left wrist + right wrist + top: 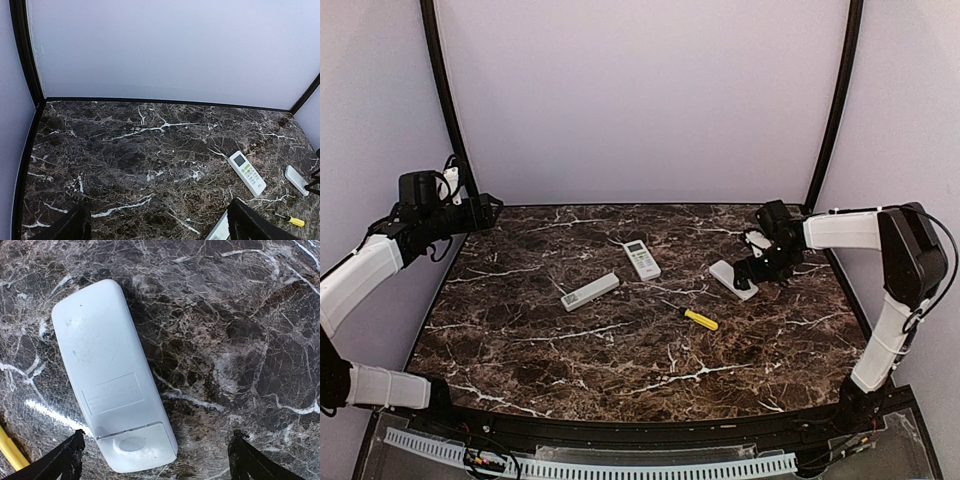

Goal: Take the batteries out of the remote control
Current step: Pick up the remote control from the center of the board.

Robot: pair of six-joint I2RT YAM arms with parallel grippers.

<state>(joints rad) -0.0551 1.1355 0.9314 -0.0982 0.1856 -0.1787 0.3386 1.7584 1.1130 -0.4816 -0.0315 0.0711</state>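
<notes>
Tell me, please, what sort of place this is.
Probably a robotics test booth, not a home: a marble-patterned table boxed in by plain pale walls, robot arms left and right, and three remotes and a screwdriver laid out.

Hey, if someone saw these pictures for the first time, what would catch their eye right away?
Three white remotes stand out on the dark marble table: the middle remote lies face up, the left remote is beside it, and a yellow-handled screwdriver is nearby. At the right, the open right hand hangs over the third remote, which lies face down with its battery cover still on.
</notes>
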